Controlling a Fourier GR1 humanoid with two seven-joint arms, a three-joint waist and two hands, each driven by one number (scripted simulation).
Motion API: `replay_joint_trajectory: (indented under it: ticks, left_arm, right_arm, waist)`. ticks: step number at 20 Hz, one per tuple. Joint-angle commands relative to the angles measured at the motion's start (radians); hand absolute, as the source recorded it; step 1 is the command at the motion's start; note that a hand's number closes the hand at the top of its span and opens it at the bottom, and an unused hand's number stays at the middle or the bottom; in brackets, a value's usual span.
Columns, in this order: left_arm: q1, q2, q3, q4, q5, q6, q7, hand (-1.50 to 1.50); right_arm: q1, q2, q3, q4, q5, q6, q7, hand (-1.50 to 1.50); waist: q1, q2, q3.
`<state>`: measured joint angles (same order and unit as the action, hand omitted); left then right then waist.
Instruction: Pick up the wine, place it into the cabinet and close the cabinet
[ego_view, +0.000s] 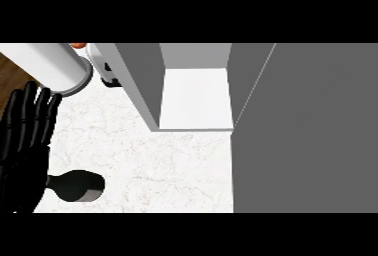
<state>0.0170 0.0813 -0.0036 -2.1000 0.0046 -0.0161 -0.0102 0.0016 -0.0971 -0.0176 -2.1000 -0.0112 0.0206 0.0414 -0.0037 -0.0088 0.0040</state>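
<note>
I see the dark, rounded wine bottle (74, 185) low on the white marble counter (148, 165), apparently upright and seen from above, so its long axis points toward me. My black left hand (26, 145) rests just beside it, fingers straight and apart. The open grey cabinet (196, 100) stands well apart.

A dark wine bottle (75, 185) stands upright on the white marbled surface (162, 170) at lower left, well apart from the open grey cabinet (193, 95) with its white shelf.
</note>
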Motion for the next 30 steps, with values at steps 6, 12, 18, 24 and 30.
replay_joint_trajectory:
  ticks: [6, 12, 18, 24, 30]
  left_arm:
    - [0.327, -0.079, -0.145, -0.175, -0.2, 0.068, -0.088, -1.5]
    - [0.353, -0.081, -0.289, -0.27, 0.034, 0.168, 0.102, -1.5]
    - [0.424, -0.074, -0.436, -0.369, -0.077, 0.251, 0.117, -1.5]
    - [0.376, -0.081, -0.573, -0.388, -0.194, 0.368, 0.184, -1.5]
    - [0.316, -0.08, -0.607, -0.432, -0.258, 0.435, 0.291, -1.5]
  right_arm:
    - [0.199, 0.041, 0.057, -0.136, -0.007, 0.048, -0.077, -1.5]
    - [0.239, 0.012, 0.211, -0.272, -0.069, 0.12, 0.145, -1.5]
    - [0.276, -0.012, 0.156, -0.333, -0.133, 0.151, 0.188, -1.5]
    - [0.028, -0.009, 0.163, -0.356, -0.133, 0.054, 0.43, -1.5]
    - [0.082, -0.023, 0.115, -0.379, -0.163, 0.087, 0.4, -1.5]
  waist:
    - [0.008, 0.004, -0.004]
    - [0.005, 0.004, -0.004]
    - [0.005, 0.006, -0.004]
    - [0.011, 0.008, -0.004]
    - [0.006, 0.007, -0.003]
